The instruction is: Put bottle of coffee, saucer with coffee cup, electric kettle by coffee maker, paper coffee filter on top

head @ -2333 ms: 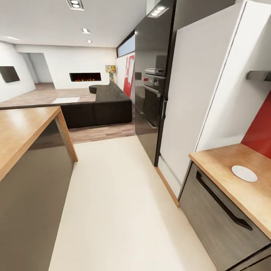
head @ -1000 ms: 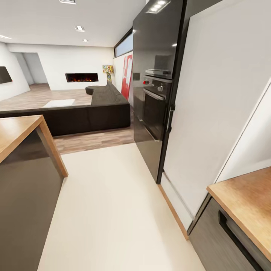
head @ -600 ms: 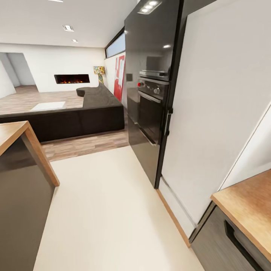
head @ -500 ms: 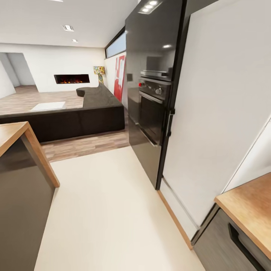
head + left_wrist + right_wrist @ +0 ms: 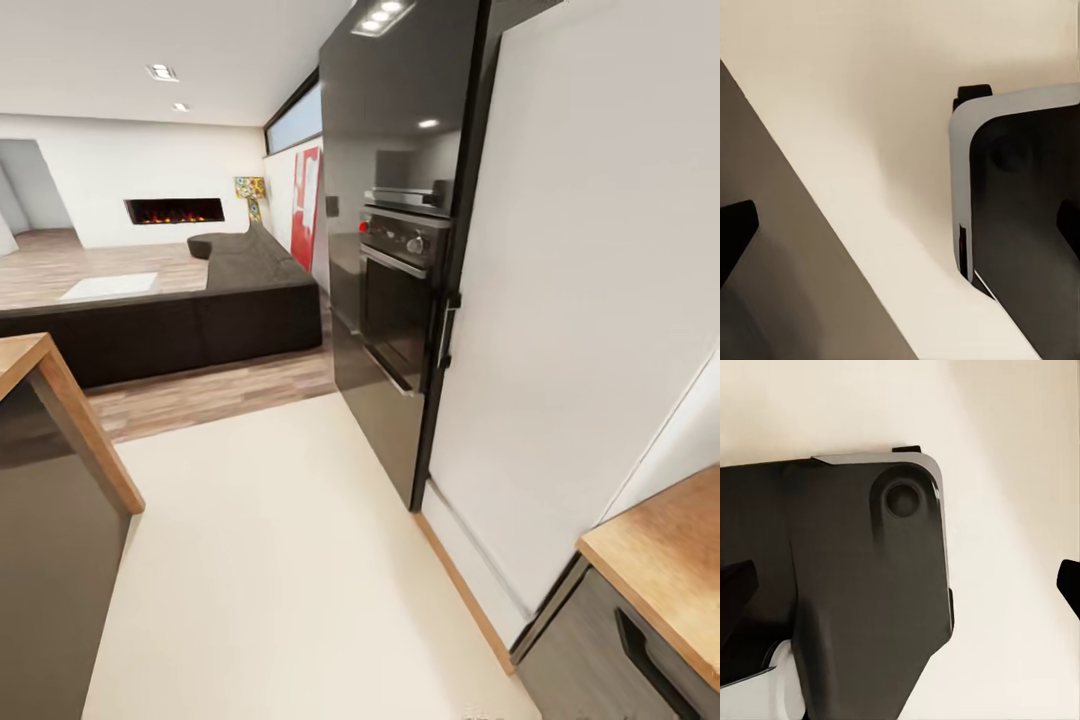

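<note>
An end corner of the countertop [image 5: 662,562], light wood with a wooden edge, shows at the lower right of the head view over a grey drawer front with a black handle [image 5: 645,662]. Nothing stands on the visible part. My left gripper [image 5: 900,232] is open, its dark fingertips [image 5: 736,229] far apart over the cream floor and my own dark base. My right gripper [image 5: 900,585] is open too, with nothing between its fingertips [image 5: 735,585], above the base and floor.
A tall black oven unit [image 5: 400,290] and a white tall panel [image 5: 580,300] line the right side. A wood-topped island [image 5: 25,362] with a dark side stands at left. Cream floor [image 5: 270,560] runs between them toward a black sofa [image 5: 170,325] and fireplace [image 5: 175,210].
The camera has moved: the whole view has shifted, so the island sits further left and the countertop lower right. The saucer and wall shelf seen 2.3 s ago have slid out at the right.
</note>
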